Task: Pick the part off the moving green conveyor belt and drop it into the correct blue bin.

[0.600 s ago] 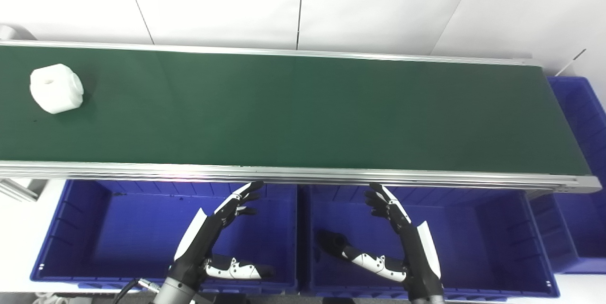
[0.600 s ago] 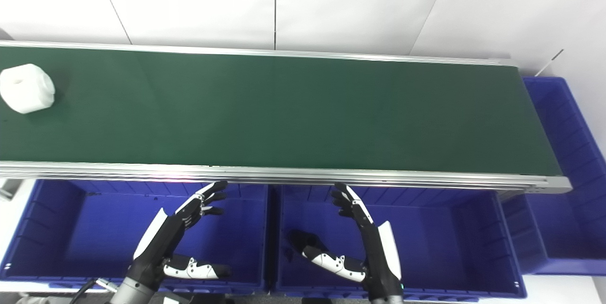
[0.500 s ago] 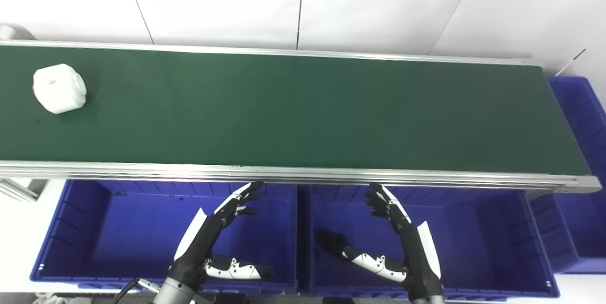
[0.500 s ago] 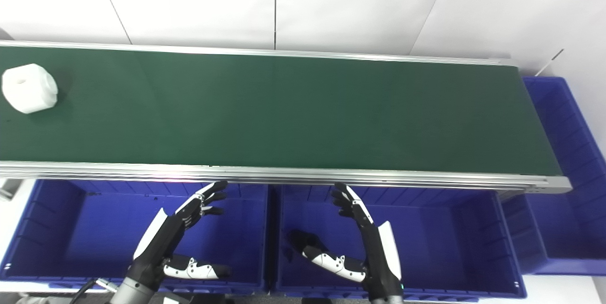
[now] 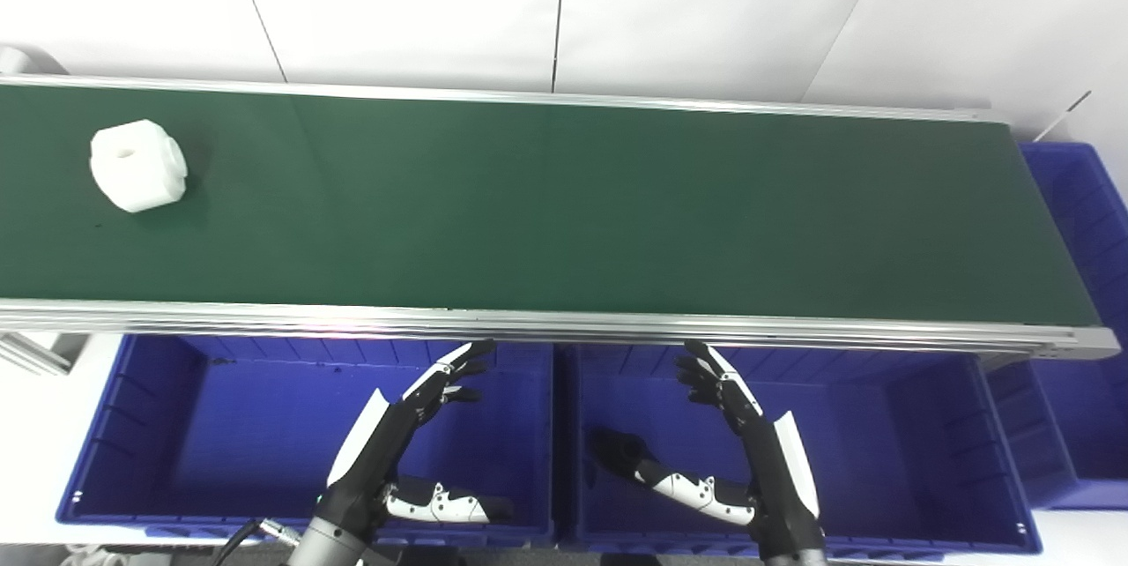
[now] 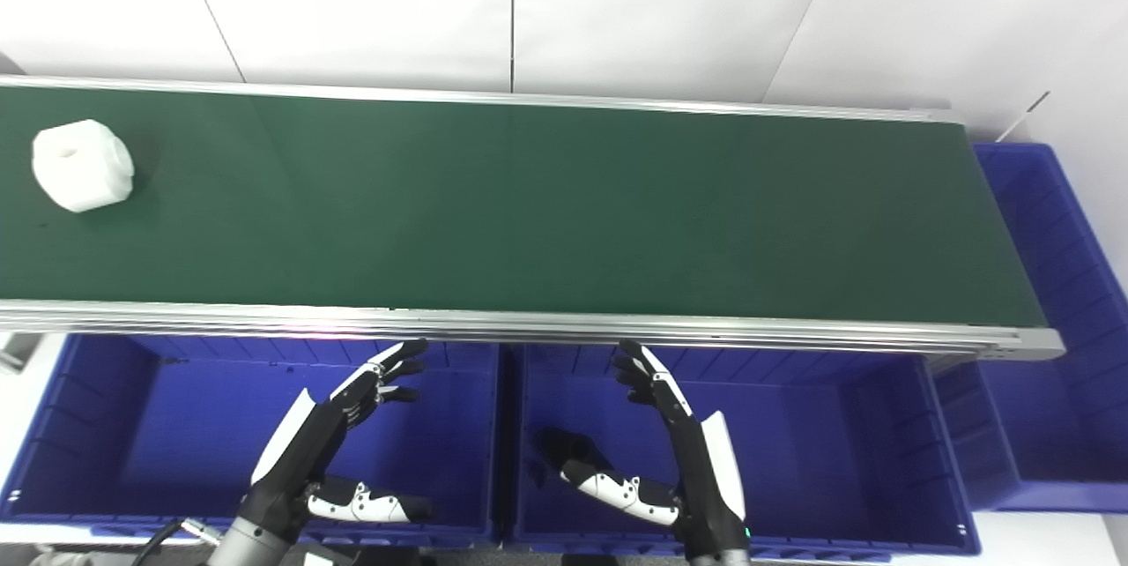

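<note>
A white part (image 5: 138,165) sits on the green belt (image 5: 564,204) at its far-left end, nearer the far rail than the near one. It is a blocky piece with chamfered corners and a round hole in its top face. Nothing touches it, and the rest of the belt surface is bare green between two silver rails.

Below the belt's near rail stand two blue bins side by side. The left bin (image 5: 141,425) and the middle bin (image 5: 925,434) share a dividing wall at about the centre of the view. A third blue bin (image 5: 1084,284) stands past the belt's right end, only partly in view.

The left hand (image 5: 414,425) hangs over the right half of the left bin, its fingers (image 5: 458,363) stretched out toward the belt's near rail and its thumb spread wide to the right; it is open and holds nothing. The right hand (image 5: 740,434) hangs over the left half of the middle bin in a mirrored pose, fingers (image 5: 705,368) reaching up near the rail and thumb spread out to the left, open wide and empty. Both hands are well apart from the part, which lies far to their left on the belt.

A white wall (image 5: 564,2) with thin vertical seams runs behind the belt.
</note>
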